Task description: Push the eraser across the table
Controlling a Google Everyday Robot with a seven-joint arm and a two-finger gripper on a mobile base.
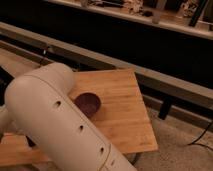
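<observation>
The light-brown wooden table (125, 107) fills the middle of the camera view. A round dark purple bowl (88, 104) sits on it left of centre. My large white arm (60, 125) crosses the lower left and hides much of the table. The eraser is hidden or out of view. My gripper is not in view.
A long grey bench rail (125, 65) runs diagonally behind the table, with a dark wall above it and a shelf of objects (150, 12) at the top. Grey floor (185, 145) lies to the right of the table. A black cable (202, 135) trails at the far right.
</observation>
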